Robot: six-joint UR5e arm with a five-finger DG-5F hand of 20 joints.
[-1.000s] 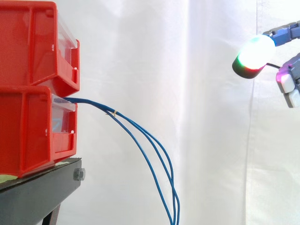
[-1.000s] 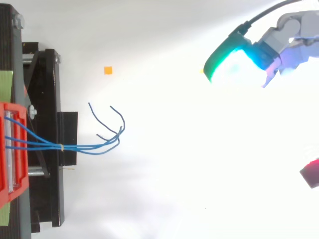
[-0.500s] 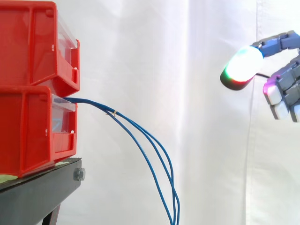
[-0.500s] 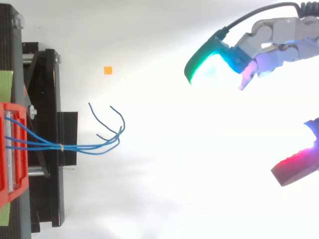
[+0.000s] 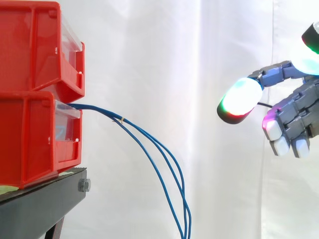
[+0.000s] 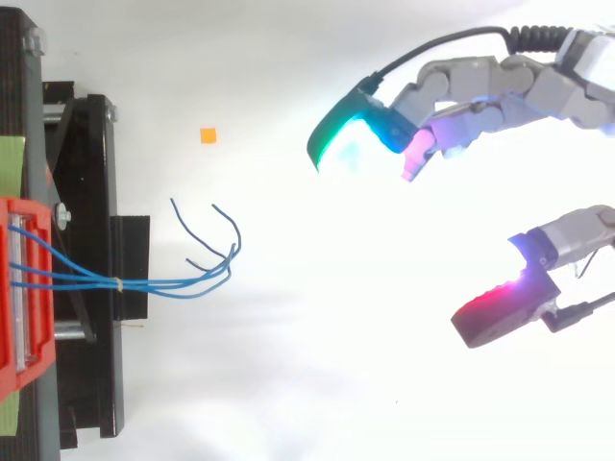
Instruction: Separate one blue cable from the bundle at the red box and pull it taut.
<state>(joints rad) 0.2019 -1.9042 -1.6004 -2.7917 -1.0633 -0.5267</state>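
Note:
A bundle of blue cables (image 5: 149,144) comes out of the lower red bin (image 5: 35,134), is tied by a small yellow band (image 5: 122,119), and hangs down in an arc. From above, the cables (image 6: 144,282) fan out into loose curled ends (image 6: 216,235). My hand (image 5: 294,117) is at the right, well apart from the cables, open with fingers spread and nothing held. In the top view the hand (image 6: 500,86) has a green-glowing fingertip (image 6: 341,144) stretched toward the cables and a red-glowing thumb pad (image 6: 500,312) set wide apart.
Two red bins (image 5: 35,50) are stacked on a black stand (image 5: 45,204) at the left. A small orange marker (image 6: 207,135) lies on the white floor above the cable ends. A white curtain hangs behind.
My hand has moved left toward the cables and dropped lower, with more of its fingers and thumb coming into view. The cables have not moved.

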